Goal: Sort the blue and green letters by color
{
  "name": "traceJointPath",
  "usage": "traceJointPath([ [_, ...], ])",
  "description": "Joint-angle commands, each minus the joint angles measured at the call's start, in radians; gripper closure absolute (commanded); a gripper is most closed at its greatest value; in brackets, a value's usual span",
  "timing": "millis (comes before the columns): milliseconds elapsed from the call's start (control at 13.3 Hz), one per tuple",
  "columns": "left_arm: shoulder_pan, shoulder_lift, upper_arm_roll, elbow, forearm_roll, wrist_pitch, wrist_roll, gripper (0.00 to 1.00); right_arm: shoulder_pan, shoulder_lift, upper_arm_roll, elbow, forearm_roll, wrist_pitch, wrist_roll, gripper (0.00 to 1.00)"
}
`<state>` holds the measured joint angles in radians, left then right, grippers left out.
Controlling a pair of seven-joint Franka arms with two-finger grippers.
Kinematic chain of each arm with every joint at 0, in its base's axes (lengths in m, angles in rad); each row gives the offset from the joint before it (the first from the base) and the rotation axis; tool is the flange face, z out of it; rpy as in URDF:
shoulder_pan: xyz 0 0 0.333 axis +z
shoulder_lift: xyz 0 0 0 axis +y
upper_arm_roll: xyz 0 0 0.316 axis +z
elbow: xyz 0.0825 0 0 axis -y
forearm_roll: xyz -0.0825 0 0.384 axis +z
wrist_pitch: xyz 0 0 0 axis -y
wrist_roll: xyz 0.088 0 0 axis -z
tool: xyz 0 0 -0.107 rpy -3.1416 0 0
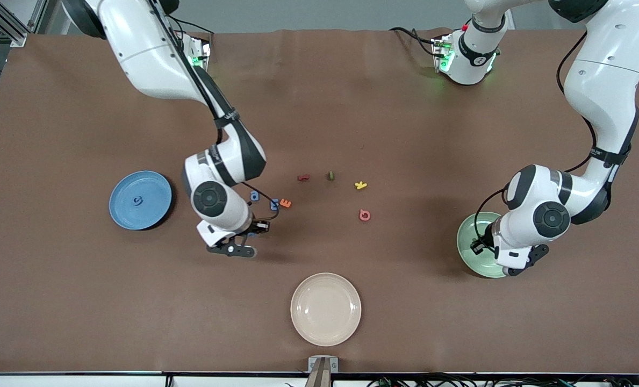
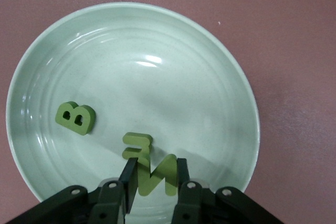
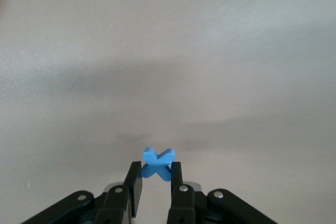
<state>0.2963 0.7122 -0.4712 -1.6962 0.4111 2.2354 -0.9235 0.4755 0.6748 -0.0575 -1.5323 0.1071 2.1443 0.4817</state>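
While the brown table (image 1: 351,107) holds three plates, a blue plate (image 1: 128,215) with one blue letter (image 1: 138,201) in it, a green plate (image 2: 210,103) and a cream plate (image 1: 325,308), two more blue letters (image 1: 254,196) lie near an orange E (image 1: 285,203); a dark red letter (image 1: 303,177), a dark green bit (image 1: 330,175), a yellow K (image 1: 360,185) and a pink Q (image 1: 365,215) lie mid-table. Only the wrist views show the rest: the right gripper (image 3: 156,178) pinches a blue x (image 3: 158,162) over bare table; the left gripper (image 2: 156,178), over the green plate, has its fingers (image 2: 129,179) at a green N (image 2: 159,174), beside a green B (image 2: 76,117) and a third green letter (image 2: 137,145), but I cannot tell if it grips.
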Motion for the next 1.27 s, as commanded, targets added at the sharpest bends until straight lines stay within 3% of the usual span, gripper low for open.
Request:
traceJointPath([
  [0, -0.003, -0.029, -0.012, -0.003, 0.012, -0.008, -0.006, 0.0, -0.105, -0.171, 0.016, -0.156, -0.017, -0.027, -0.188, 0.92],
  [225, -0.006, -0.072, -0.072, -0.007, 0.011, -0.057, -0.005, 0.0, -0.219, -0.286, 0.016, -0.303, -0.018, -0.018, -0.383, 0.92],
  [375, -0.006, -0.097, -0.151, -0.007, 0.006, -0.114, -0.012, 0.0, -0.303, -0.328, 0.016, -0.372, -0.018, -0.014, -0.519, 0.92],
  [600, -0.011, -0.092, -0.228, -0.039, 0.006, -0.12, -0.159, 0.0, -0.408, -0.371, 0.016, -0.492, -0.018, 0.09, -0.681, 0.92],
  [1049, -0.228, -0.069, -0.233, -0.034, 0.018, -0.103, -0.388, 0.05, -0.48, -0.367, 0.013, -0.664, -0.033, 0.276, -0.793, 0.91],
  [1199, -0.317, -0.033, -0.227, -0.02, 0.043, -0.009, -0.481, 0.1, -0.482, -0.362, 0.013, -0.689, -0.046, 0.298, -0.792, 0.89],
])
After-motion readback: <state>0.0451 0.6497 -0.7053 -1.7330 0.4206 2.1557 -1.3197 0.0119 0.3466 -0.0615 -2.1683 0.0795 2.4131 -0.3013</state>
